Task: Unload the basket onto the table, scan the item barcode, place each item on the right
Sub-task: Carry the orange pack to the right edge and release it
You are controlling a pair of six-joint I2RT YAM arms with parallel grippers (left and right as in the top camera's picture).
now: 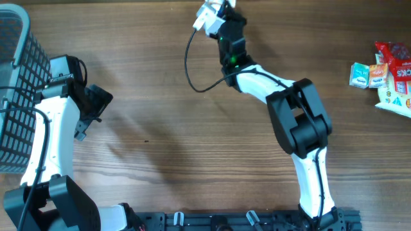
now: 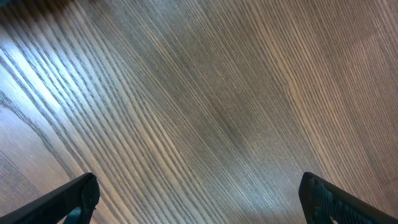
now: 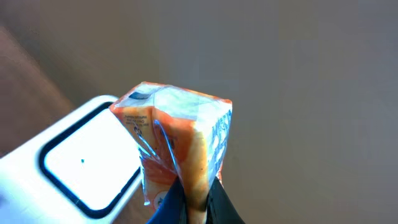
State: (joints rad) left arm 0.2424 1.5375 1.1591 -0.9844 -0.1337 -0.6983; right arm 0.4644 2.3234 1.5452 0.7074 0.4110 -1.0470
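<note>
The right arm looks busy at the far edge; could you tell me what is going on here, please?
The right tool is shut on an orange packet and holds it close to the window of the white scanner. The left tool hangs open and empty over bare table beside the basket. More snack packets lie near the right edge.

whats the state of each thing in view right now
left pincer, open, empty
right pincer, shut on orange plastic-wrapped packet
white box-shaped scanner, ungripped, packet held beside its window
grey wire basket, standing at left, untouched
colourful snack packs, lying loose at right
</note>
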